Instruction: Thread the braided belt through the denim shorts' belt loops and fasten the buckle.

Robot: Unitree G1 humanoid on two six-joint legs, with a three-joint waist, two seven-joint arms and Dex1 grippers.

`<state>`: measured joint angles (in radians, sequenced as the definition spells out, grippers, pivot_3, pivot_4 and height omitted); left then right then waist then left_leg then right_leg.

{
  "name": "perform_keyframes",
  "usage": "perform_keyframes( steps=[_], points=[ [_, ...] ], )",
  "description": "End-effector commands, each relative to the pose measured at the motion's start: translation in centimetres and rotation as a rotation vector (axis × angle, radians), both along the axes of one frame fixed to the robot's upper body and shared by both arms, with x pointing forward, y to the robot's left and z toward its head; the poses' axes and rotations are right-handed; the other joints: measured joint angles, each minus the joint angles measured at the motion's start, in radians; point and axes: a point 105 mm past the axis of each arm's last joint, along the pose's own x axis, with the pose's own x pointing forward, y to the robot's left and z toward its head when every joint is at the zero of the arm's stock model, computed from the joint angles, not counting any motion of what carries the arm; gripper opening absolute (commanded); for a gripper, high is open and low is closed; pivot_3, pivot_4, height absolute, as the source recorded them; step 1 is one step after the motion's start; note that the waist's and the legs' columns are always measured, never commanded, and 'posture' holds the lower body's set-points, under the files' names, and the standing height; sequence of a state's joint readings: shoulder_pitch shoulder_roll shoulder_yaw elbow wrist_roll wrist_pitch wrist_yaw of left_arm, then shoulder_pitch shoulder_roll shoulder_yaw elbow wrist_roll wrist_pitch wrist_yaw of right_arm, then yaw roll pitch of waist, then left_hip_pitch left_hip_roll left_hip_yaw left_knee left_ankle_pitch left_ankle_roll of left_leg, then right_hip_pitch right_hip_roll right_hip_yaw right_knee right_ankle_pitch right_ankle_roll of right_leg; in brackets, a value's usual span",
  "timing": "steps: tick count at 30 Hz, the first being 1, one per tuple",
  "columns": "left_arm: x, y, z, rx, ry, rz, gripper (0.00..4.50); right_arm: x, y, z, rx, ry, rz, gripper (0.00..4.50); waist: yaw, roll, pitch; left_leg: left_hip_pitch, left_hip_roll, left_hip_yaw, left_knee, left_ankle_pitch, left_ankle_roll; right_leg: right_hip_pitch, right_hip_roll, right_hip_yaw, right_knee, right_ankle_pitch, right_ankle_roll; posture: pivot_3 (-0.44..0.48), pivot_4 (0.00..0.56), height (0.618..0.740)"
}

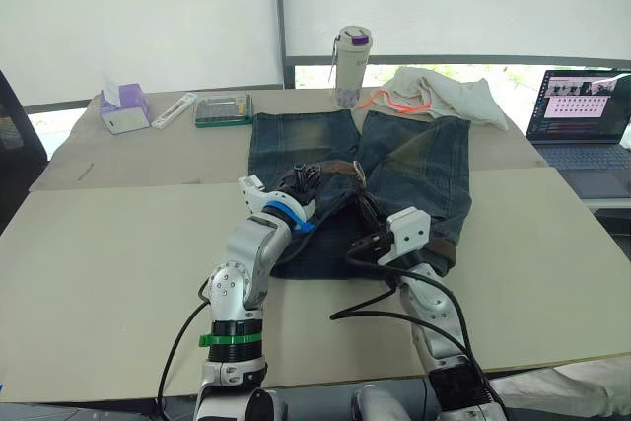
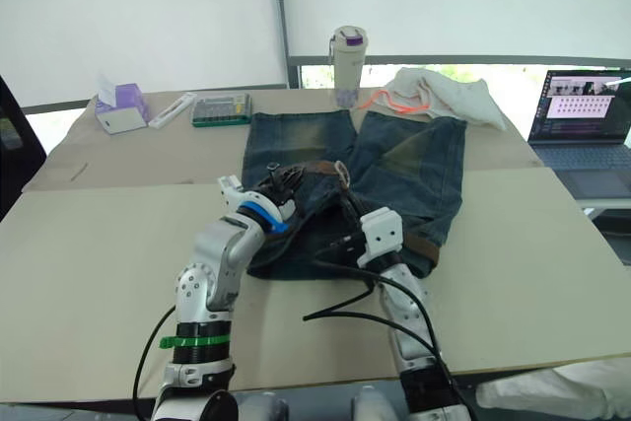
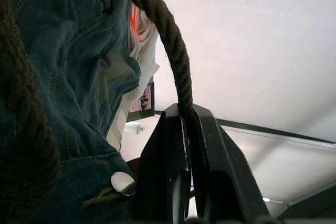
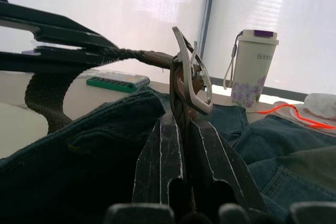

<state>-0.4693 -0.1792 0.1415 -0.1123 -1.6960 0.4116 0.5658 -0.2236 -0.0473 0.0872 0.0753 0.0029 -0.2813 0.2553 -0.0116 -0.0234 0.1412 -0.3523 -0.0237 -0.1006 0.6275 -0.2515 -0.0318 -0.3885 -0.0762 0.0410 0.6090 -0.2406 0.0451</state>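
Denim shorts (image 1: 394, 179) flat mid-table, legs toward far edge, waistband toward near edge. Left gripper (image 3: 185, 116) clamped on braided belt (image 3: 170, 40), strap arching up over the waistband. Right gripper (image 4: 185, 121) pinching the belt just below the buckle (image 4: 190, 80), held upright above the denim. Risks: strap slack between the two grips, could twist or slip from thin pinch; buckle frame likely to snag on a fold; pulling may drag shorts toward cup (image 1: 350, 66) at far edge
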Motion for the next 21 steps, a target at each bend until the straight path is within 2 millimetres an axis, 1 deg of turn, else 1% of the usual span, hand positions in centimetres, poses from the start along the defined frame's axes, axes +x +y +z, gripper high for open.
perform_keyframes(
  steps=[1,13,21],
  points=[
    [-1.27,-2.61,2.68,-0.110,-0.049,-0.073,0.00,-0.12,0.47,1.96,0.029,-0.080,0.016,0.04,0.000,0.000,0.000,0.000,0.000,0.000,0.000,0.000,0.000,0.000,0.000,0.000,0.000,0.000,0.000,0.000,0.150,0.740],
    [-1.45,-2.68,2.65,-0.112,-0.041,-0.074,0.00,0.10,0.01,1.80,0.056,-0.067,-0.003,0.04,0.000,0.000,0.000,0.000,0.000,0.000,0.000,0.000,0.000,0.000,0.000,0.000,0.000,0.000,0.000,0.000,0.150,0.740],
    [-1.55,-2.70,1.84,-0.113,-0.024,-0.089,0.00,0.13,-0.24,1.83,0.070,-0.066,-0.016,0.04,0.000,0.000,0.000,0.000,0.000,0.000,0.000,0.000,0.000,0.000,0.000,0.000,0.000,0.000,0.000,0.000,0.150,0.740]
  ],
)
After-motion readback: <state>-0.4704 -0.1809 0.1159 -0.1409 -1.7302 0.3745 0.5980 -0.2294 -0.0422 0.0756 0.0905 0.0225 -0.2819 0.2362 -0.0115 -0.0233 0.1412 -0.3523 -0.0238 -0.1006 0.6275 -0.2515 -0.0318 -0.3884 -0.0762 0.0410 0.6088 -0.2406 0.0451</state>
